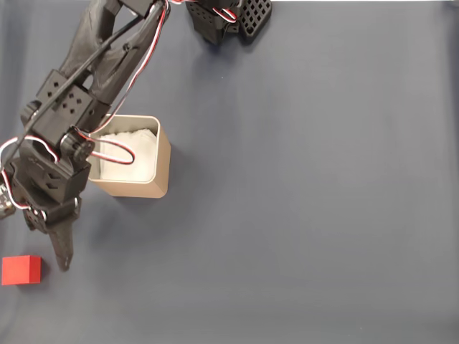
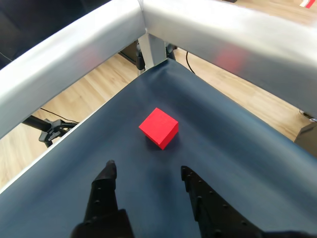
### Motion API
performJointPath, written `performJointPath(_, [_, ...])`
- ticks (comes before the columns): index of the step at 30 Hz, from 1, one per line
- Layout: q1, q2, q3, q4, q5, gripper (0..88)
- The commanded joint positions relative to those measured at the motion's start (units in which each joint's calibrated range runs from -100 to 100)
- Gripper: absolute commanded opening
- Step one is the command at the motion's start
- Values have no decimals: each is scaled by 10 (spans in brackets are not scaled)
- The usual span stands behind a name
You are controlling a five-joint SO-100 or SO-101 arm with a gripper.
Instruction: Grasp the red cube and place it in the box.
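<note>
Gripper (image 2: 146, 171) standing open in the wrist view, two black fingers (image 2: 104, 191) spread apart with bare dark cloth (image 2: 237, 148) between the tips, holding nothing. Pointing toward the cube (image 2: 159, 128), which is lying on the cloth just ahead of the tips and roughly in line with the gap, not touching either finger. Cube sitting with one corner turned toward the camera, top face and two sides showing, close to the table corner where two silver rails (image 2: 208, 29) are meeting.

In the fixed view, gripper (image 1: 61, 261) hanging over the lower left of the cloth (image 1: 308, 186), tip aimed down the picture. Cube (image 1: 21, 270) resting at the left edge, just left of the tip and slightly lower, with a narrow strip of cloth showing between them. Box (image 1: 163, 166) standing upright above and to the right of the gripper, white lining (image 1: 133, 154) showing inside, partly overlapped on its left by the black arm (image 1: 68, 107) and its red and white wires (image 1: 118, 150). Cube lying well apart from the box, with the gripper between them.
</note>
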Motion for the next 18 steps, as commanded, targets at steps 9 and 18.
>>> performJointPath(9, [3, 57, -71, -84, 14, 370])
performJointPath(18, [12, 99, -93, -152, 22, 392])
